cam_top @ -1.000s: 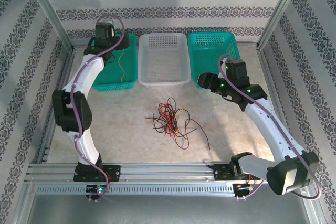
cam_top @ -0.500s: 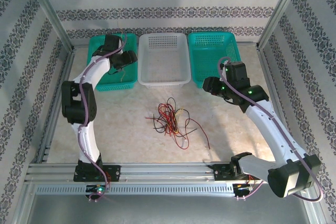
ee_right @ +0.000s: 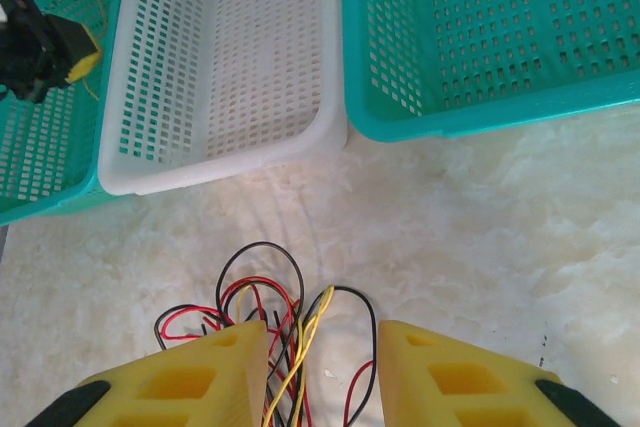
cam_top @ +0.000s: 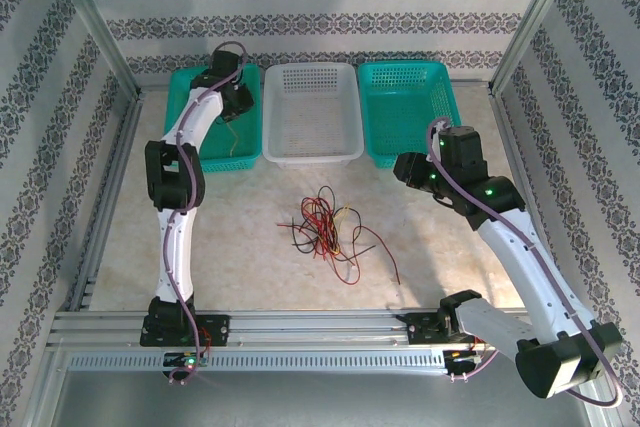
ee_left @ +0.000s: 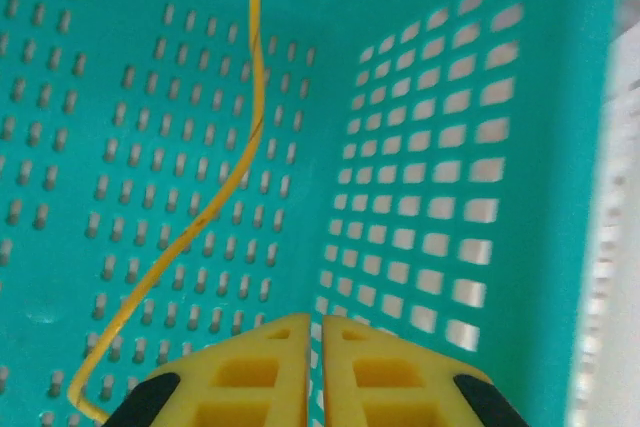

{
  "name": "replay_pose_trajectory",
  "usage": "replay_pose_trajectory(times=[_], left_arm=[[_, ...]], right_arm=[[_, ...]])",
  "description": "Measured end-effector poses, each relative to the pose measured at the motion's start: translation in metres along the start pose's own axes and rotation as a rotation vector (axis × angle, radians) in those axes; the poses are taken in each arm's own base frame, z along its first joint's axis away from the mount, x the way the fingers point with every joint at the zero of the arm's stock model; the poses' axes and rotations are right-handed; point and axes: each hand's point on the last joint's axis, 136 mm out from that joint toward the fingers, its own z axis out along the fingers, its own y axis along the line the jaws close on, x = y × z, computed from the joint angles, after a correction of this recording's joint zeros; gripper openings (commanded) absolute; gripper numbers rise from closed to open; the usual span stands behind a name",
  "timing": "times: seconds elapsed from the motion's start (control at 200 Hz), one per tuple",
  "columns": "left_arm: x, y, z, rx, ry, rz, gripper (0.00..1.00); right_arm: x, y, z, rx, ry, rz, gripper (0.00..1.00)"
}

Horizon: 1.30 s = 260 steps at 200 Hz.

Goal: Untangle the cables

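Observation:
The cables (cam_top: 325, 227) lie as a tangle of red, black and yellow wires on the marble table, in front of the white basket. One yellow cable (ee_left: 215, 202) lies loose on the floor of the left green basket (cam_top: 190, 161). My left gripper (ee_left: 315, 322) hangs inside that basket near its right wall. It is shut with nothing between its fingers, and the yellow cable is apart to its left. My right gripper (ee_right: 322, 332) is open above the table beyond the tangle (ee_right: 270, 292), its fingers clear of the wires. In the top view it (cam_top: 405, 169) sits right of the tangle.
Three baskets stand in a row at the back: the left green one, a white basket (cam_top: 310, 155) in the middle and a right green basket (cam_top: 405, 152). A metal frame rail (cam_top: 300, 327) runs along the near edge.
The left gripper has closed with nothing in it, and its arm has lowered it into the left basket. The right gripper has narrowed and drifted slightly right and nearer.

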Motion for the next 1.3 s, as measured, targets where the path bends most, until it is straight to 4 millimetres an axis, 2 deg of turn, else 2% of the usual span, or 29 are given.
replay_pose_trajectory(times=[0.09,0.335,0.735,0.859,0.949,1.014,1.084,1.159,1.209,1.299], left_arm=[[0.008,0.001,0.007,0.004,0.029,0.005,0.11],[0.016,-0.012,0.007,0.051,0.056,0.051,0.15],[0.023,-0.021,0.007,0.106,0.084,0.125,0.23],[0.019,-0.014,0.006,0.06,0.063,0.149,0.43],[0.012,-0.003,-0.001,-0.016,0.03,0.164,0.56],[0.003,0.001,-0.019,-0.063,-0.008,0.176,0.59],[-0.009,0.001,-0.05,-0.085,-0.06,0.18,0.6],[-0.021,-0.005,-0.099,-0.069,-0.13,0.178,0.62],[-0.025,-0.013,-0.14,-0.035,-0.184,0.179,0.62],[-0.016,-0.03,-0.21,0.064,-0.265,0.187,0.62]], right_arm=[[0.001,0.002,0.0,-0.004,0.003,-0.004,0.34],[0.003,0.003,0.001,-0.008,0.008,-0.003,0.34],[0.021,0.004,0.008,-0.012,0.056,-0.01,0.34],[0.025,0.009,0.009,-0.025,0.067,-0.025,0.36],[0.031,0.013,0.011,-0.031,0.085,-0.041,0.43],[0.039,0.015,0.016,-0.03,0.108,-0.055,0.5],[0.049,0.015,0.025,-0.018,0.145,-0.068,0.55],[0.065,0.014,0.037,0.009,0.197,-0.091,0.61],[0.078,0.014,0.046,0.03,0.233,-0.116,0.66],[0.1,0.013,0.062,0.075,0.295,-0.141,0.73]])
